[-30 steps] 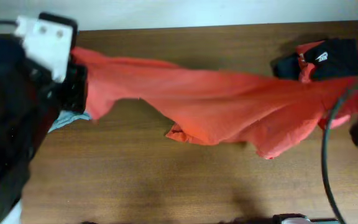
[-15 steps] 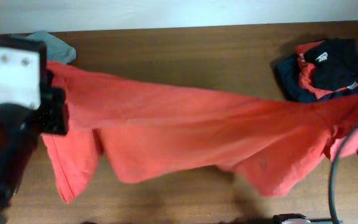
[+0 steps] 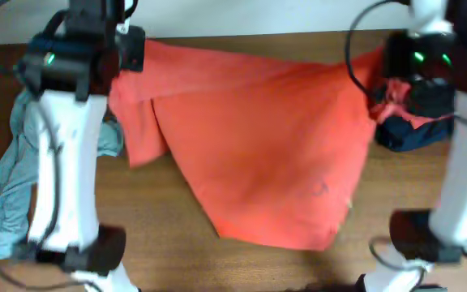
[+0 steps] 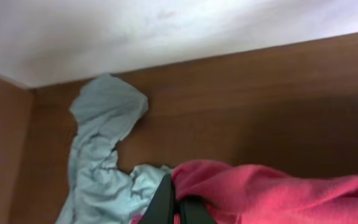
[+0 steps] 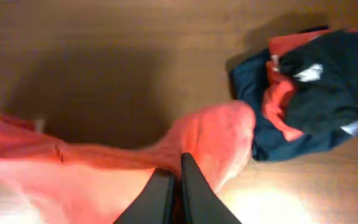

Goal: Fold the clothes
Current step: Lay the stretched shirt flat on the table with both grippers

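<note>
So, your pale grey-blue shirt [image 3: 6, 195] is crumpled at the table's [image 3: 160, 243] left edge. Your left gripper [image 4: 178, 202] and right gripper [image 5: 178, 180] are both pinched tight on the orange-red T-shirt [image 3: 258, 162], stretched between them, with the navy-red-black pile [image 5: 316, 106] far right.

An orange-red T-shirt [image 3: 258, 154] stretches wide over the table [image 3: 160, 243], a pale grey-blue shirt [image 3: 6, 203] lying just beside it

Left hand [image 4: 176, 198], right hand [image 5: 178, 174]: both pinched closed.

Both arms [image 3: 62, 162] show white tubes, black joints [image 3: 96, 247], green lights [image 3: 49, 58] and thin black cables [image 3: 349, 50]. The left tool [image 4: 178, 208] and right tool [image 5: 178, 186] are black.
</note>
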Tool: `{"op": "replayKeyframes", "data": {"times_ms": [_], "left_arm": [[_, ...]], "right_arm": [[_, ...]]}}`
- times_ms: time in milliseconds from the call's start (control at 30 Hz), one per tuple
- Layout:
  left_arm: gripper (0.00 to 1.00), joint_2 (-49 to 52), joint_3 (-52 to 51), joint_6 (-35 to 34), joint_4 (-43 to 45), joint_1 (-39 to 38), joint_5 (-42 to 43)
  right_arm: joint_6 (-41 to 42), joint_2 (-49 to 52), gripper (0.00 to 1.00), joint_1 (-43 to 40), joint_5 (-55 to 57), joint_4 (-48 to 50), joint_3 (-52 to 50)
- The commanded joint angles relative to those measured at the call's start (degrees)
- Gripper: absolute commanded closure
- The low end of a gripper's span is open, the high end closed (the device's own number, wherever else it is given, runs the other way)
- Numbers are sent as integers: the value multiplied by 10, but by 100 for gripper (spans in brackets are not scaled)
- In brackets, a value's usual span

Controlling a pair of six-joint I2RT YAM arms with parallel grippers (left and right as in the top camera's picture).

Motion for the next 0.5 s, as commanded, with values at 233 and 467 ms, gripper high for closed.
{"op": "replayKeyframes", "data": {"times_ms": [233,467], "left_arm": [[99,186,3,-10,96,41,32],[99,286,3,-10,170,40,49]], "right_arm": [[-18,181,96,-5,-28,114,2],[-18,271,96,-5,-29,201,2]]}}
